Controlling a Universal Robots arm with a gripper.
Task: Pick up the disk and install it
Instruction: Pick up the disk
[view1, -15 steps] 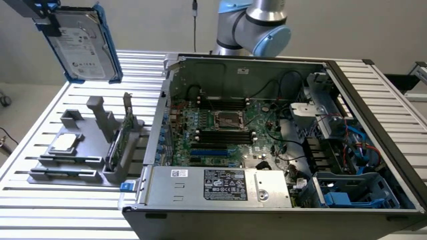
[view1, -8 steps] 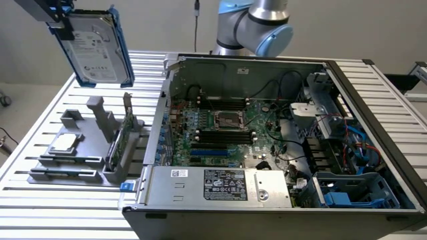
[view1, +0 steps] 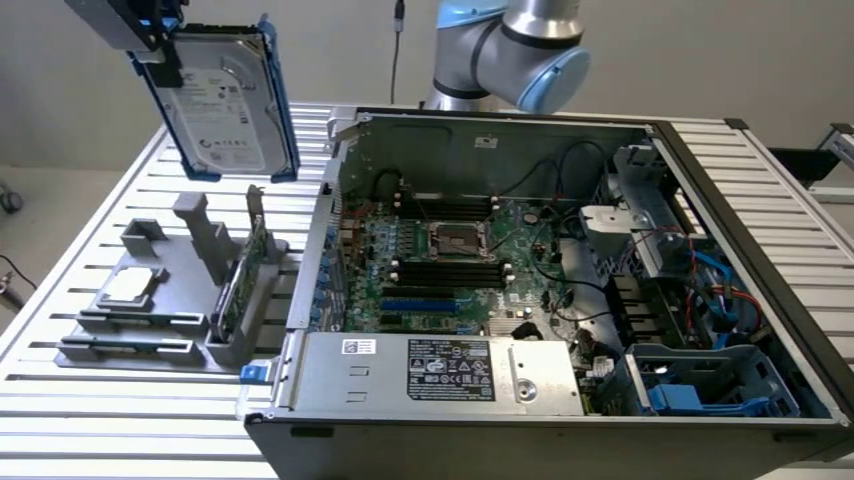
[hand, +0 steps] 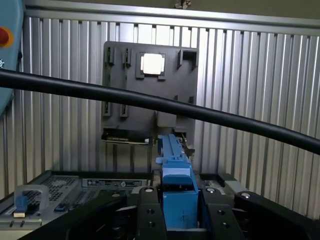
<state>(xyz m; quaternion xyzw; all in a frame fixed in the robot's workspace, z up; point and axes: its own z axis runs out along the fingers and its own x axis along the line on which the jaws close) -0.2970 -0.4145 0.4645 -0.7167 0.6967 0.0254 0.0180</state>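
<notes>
Blue plastic rails frame the disk, which hangs upright in the air, well above the grey holder on the slatted counter at the exterior view's left. The end effector is clamped across the disk's thickness at its upper left corner, one finger pad lying over the labelled face. The height appears chosen to clear the holder's posts and the upright green card. The computer case lies open beside the holder, interior exposed for access.
</notes>
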